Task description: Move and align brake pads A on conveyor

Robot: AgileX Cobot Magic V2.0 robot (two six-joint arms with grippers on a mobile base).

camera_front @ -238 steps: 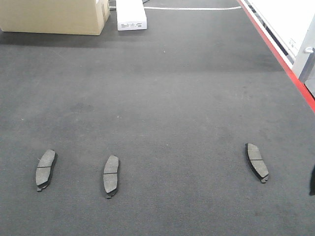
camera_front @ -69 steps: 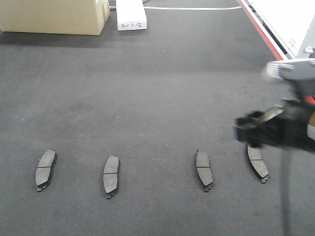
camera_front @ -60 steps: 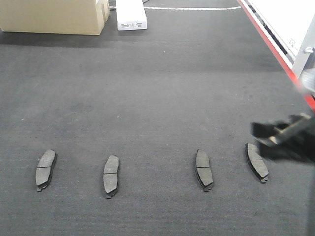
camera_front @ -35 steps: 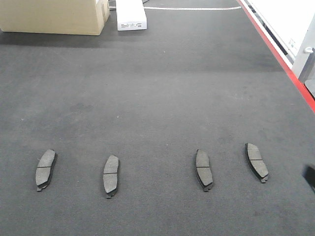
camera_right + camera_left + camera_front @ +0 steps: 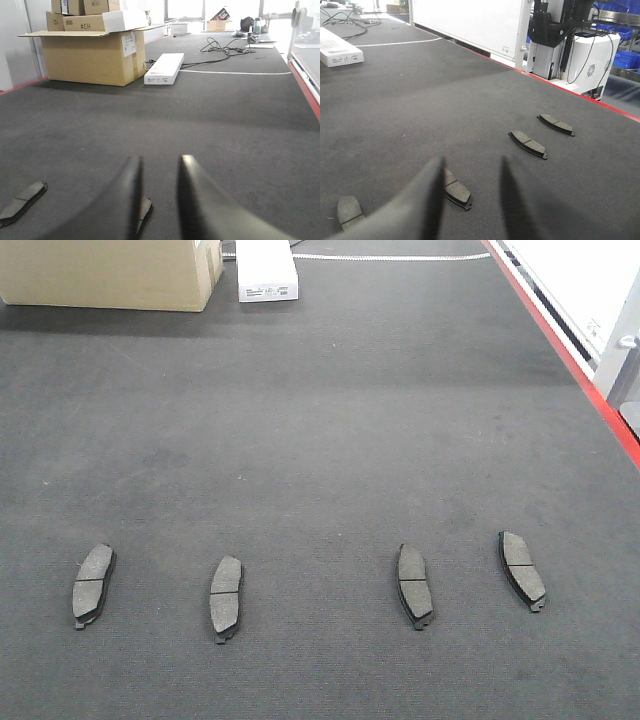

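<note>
Four brake pads A lie in a loose row on the conveyor, all on the near side of the cardboard box: the outer left pad, the inner left pad, the inner right pad and the outer right pad. The row is uneven; the gap between the inner pads is widest, and the outer right pad sits slightly nearer the box and is canted. Any corrective nudge risks skewing a pad on the fabric, since the thin pads offer little edge to grip. The left gripper hovers well clear of the belt, jaws parted and empty, with the inner left pad seen partly behind one finger; the right gripper is likewise parted and empty above the belt. Compared with 3.4 s ago, the inner right pad is unmoved, and the right arm has withdrawn from the front view.
</note>
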